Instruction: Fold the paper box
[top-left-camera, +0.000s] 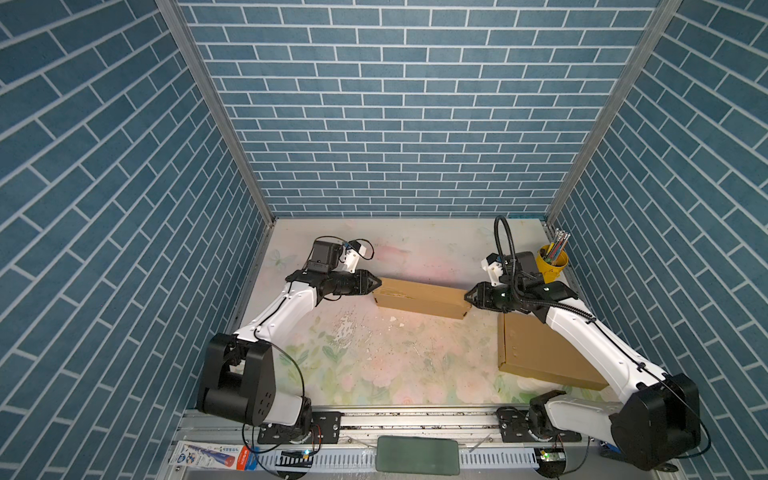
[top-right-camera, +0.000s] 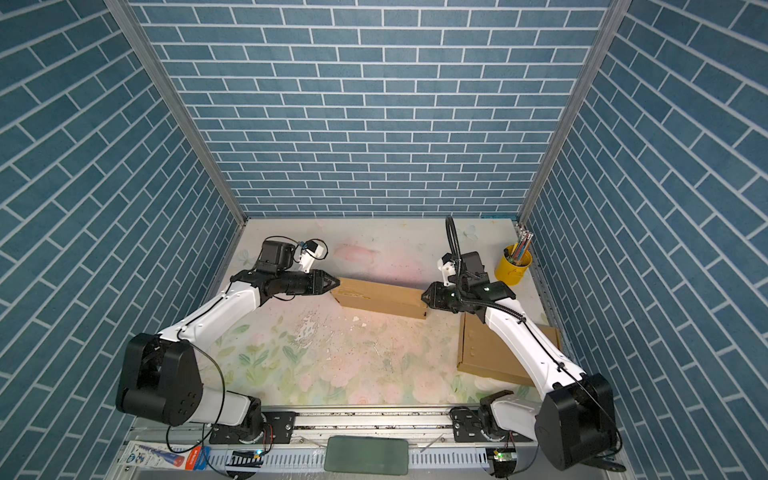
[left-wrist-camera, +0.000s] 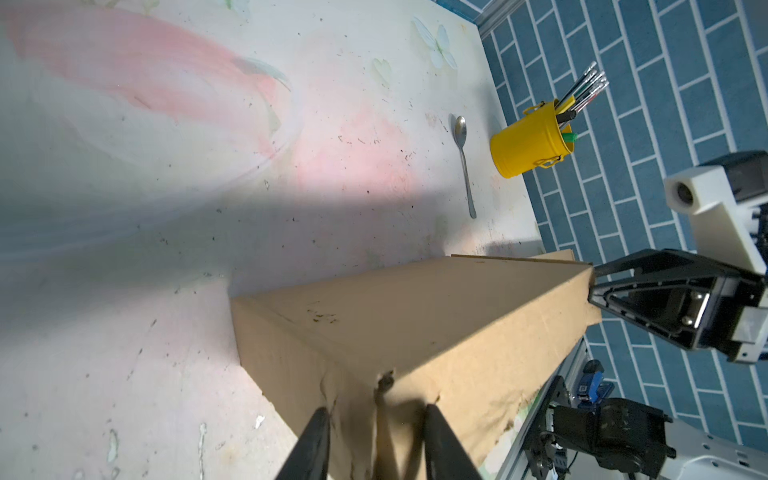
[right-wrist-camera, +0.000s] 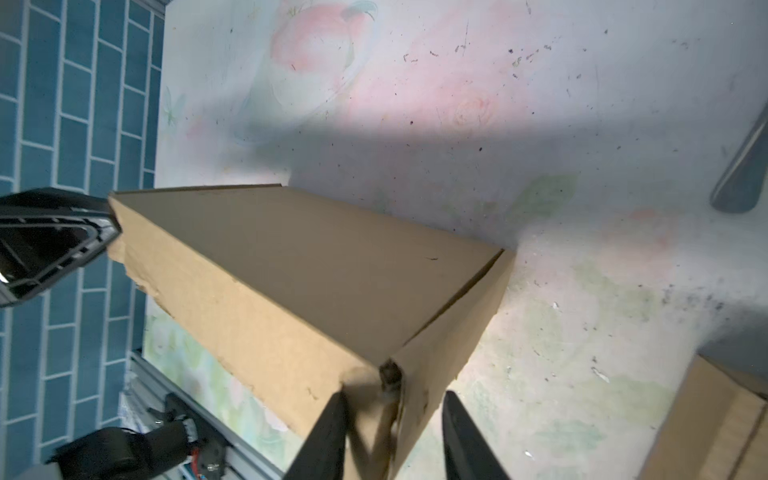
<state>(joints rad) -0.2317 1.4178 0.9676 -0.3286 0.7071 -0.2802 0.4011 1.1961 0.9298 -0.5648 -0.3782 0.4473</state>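
**Meeting the paper box at both ends**

Lying across the rear middle of the desk, the paper box is a long brown carton, closed on top, with a ragged edge along its near side. The left gripper meets its left end and the right gripper its right end, both arms reaching in well above the desk. Each wrist view shows that gripper's jaws parted, straddling an upper corner of the box's end. Whether they pinch the cardboard or merely touch it, I cannot tell. A flat cardboard piece lies under the right arm, near the box's right end but apart from it. A yellow cup of pens stands in the far right corner, with a spoon on the desk just beside it.
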